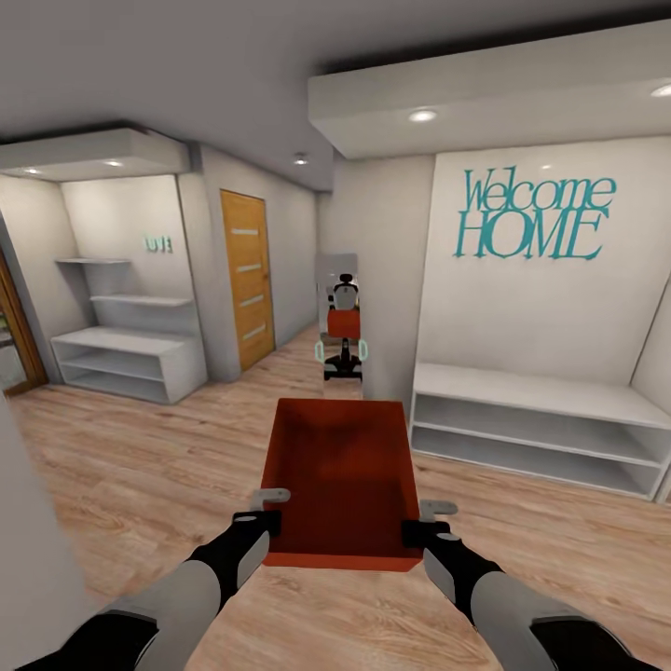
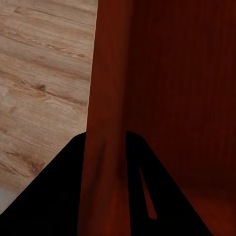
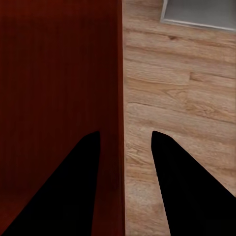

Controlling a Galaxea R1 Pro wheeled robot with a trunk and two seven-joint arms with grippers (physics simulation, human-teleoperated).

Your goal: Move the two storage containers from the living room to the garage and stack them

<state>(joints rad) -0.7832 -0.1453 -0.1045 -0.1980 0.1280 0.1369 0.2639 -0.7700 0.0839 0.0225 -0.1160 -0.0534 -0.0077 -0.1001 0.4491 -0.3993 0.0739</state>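
One orange-red open-top storage container (image 1: 340, 475) hangs in front of me above light wood-plank flooring, empty inside. My left gripper (image 1: 270, 511) is shut on its left wall, and the left wrist view shows that wall (image 2: 105, 73) pinched between the black fingers of the left gripper (image 2: 105, 135). My right gripper (image 1: 426, 524) holds the right wall. In the right wrist view the container wall (image 3: 112, 73) runs between the fingers of the right gripper (image 3: 125, 132), against the inner finger. The garage and its floor are out of view.
I face a hallway with a wood-plank floor (image 1: 140, 466). A low white shelf unit (image 1: 540, 429) stands under "Welcome HOME" lettering at right. White shelves (image 1: 130, 359) stand at left beside a wooden door (image 1: 247, 280). A mirror (image 1: 343, 326) straight ahead reflects me. A grey wall edge (image 1: 28, 522) is close at left.
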